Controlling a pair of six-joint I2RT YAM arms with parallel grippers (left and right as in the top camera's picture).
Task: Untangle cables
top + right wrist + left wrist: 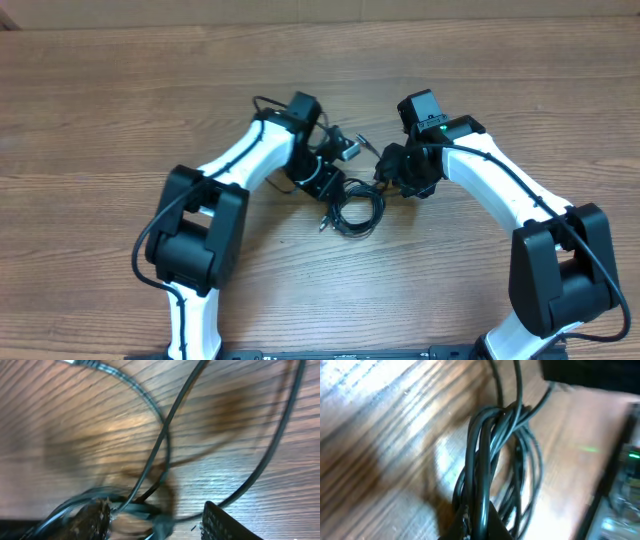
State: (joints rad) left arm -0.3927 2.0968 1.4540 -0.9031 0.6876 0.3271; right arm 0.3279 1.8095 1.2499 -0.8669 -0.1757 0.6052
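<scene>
The cables point(352, 208) lie in a small black bunch in the middle of the wooden table point(110, 90), right between the two arms. From above, the bunch looks like a few round loops lying flat on the wood. Two short ends stick out of the loops toward the near left.

The left gripper point(325, 182) sits at the far left edge of the bunch. Its jaws are squeezed tight on the cables. In the left wrist view the cables point(485, 460) come out of the pinched tip as a long, thin bundle of loops. The long way of that bundle goes away from the left gripper point(477, 527), leaning a little to one side. Two single strands go on past the end of the loops and out of the picture.

The right gripper point(393, 172) is just beside the right side of the bunch. Its jaws stand apart and grip nothing. In the right wrist view its two fingers point(92, 520) sit wide apart, and thin strands cross the wood in front of them. One strand runs on a slant, away and to the right. One starts at a pale plug point(75, 362) far off and curves back toward the fingers. This view is blurry, so I cannot tell if any strand touches a finger.
</scene>
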